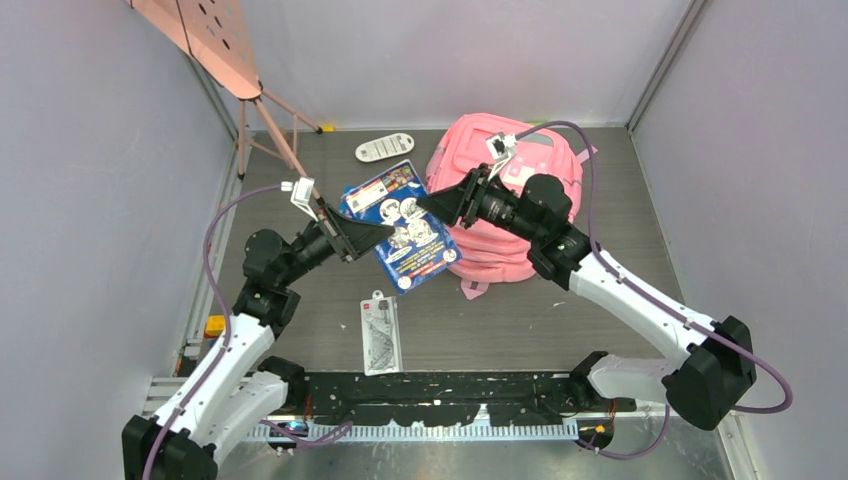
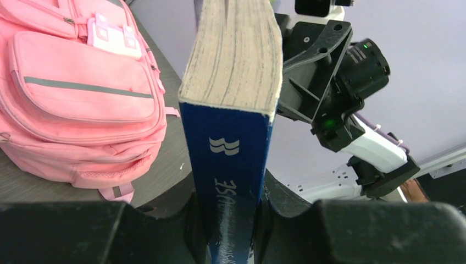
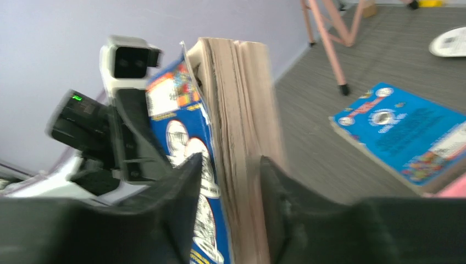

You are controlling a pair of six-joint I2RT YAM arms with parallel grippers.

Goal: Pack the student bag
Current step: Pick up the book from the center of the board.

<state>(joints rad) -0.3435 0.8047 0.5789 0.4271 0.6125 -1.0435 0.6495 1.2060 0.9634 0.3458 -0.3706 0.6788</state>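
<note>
Left gripper (image 2: 231, 192) is clamped on the blue spine of a thick book (image 2: 231, 137), held above the table (image 1: 480, 330). Right gripper (image 3: 231, 165) straddles the book's opposite page edge, but its jaws do not press. Student bag (image 1: 465, 150) lies on the table beneath the right wrist, apart from the left gripper, with the book between them. Second blue book (image 3: 401, 137) lies flat beside the bag.

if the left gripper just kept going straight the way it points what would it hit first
The thick blue paperback book between its jaws. Pushing on, the left gripper would likely drive it into the right gripper facing it across the book.
</note>
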